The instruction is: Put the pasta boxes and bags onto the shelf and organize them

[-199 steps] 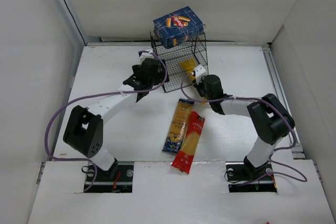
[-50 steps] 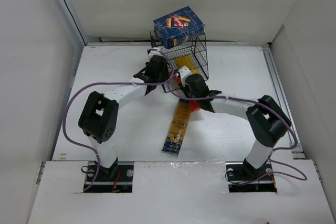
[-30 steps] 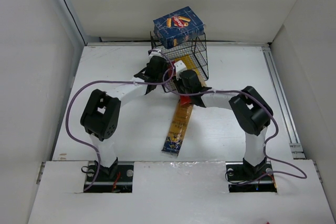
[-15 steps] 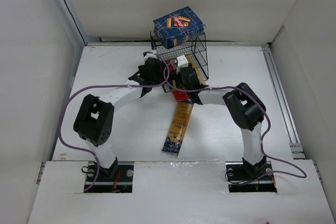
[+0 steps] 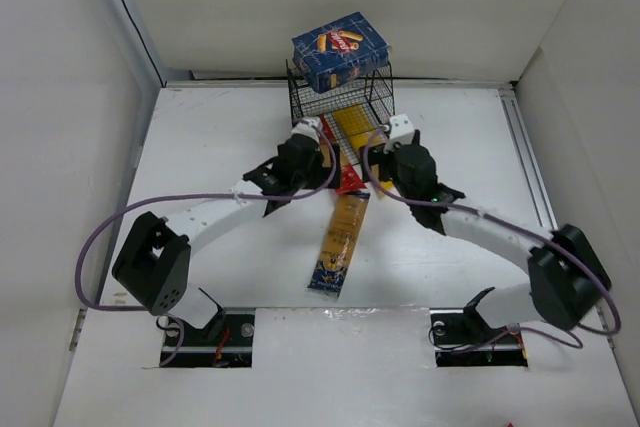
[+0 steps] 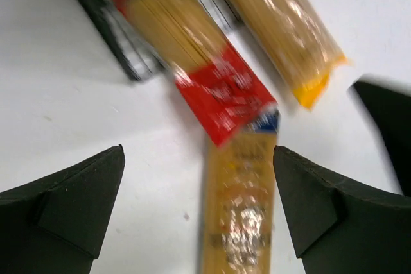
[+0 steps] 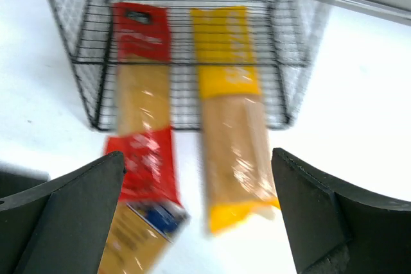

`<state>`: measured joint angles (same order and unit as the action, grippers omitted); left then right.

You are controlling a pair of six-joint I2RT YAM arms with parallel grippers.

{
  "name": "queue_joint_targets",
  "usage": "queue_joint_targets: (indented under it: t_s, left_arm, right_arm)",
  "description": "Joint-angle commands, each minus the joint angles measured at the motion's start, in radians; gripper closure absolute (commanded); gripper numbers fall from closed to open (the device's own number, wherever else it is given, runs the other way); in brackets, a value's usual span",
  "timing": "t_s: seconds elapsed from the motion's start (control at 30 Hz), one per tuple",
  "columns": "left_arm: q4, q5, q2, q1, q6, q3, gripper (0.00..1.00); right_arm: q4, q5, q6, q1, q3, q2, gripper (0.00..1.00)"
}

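Left gripper, right gripper backed off shelf, both spread empty, red bag overhanging

Left end effector — right end effector — both spread wide.

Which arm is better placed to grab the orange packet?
Left, probably: the orange packet lies centred ahead of the open left gripper in its wrist view, but only at the corner of the view from the right gripper.
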<state>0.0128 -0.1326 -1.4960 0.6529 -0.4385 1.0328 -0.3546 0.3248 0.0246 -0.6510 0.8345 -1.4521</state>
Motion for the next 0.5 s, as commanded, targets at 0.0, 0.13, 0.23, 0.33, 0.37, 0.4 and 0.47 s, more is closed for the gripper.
queue_joint_targets:
  t_s: [0.0, 0.13, 0.23, 0.33, 0.37, 0.4, 0.47]
  left_arm:
    - [0.078, -0.013, 0.036, 0.127, 0.001, -0.049, 0.0]
    - [0.098, -0.013, 0.045, 0.24, -0.012, -0.14, 0.0]
    - [0.107, -0.013, 0.045, 0.299, -0.061, -0.194, 0.0]
    - [0.13, -0.027, 0.016, 0.371, -0.115, -0.226, 0.0]
    - [0.13, -0.027, 0.007, 0.389, -0.127, -0.226, 0.0]
    - [0.156, -0.053, -0.019, 0.414, -0.161, -0.226, 0.0]
    - [0.156, -0.053, -0.043, 0.433, -0.175, -0.226, 0.0]
  right_arm:
    - [0.173, 0.051, 0.011, 0.063, -0.084, 0.165, 0.0]
    - [0.294, 0.008, 0.0, 0.129, -0.208, 0.404, 0.0]
    - [0.362, -0.015, -0.037, 0.163, -0.259, 0.568, 0.0]
    - [0.45, -0.033, -0.069, 0.175, -0.27, 0.682, 0.0]
    - [0.483, -0.033, -0.078, 0.186, -0.27, 0.7, 0.0]
    - [0.499, -0.042, -0.089, 0.186, -0.279, 0.731, 0.0]
    - [0.52, -0.043, -0.098, 0.195, -0.279, 0.749, 0.0]
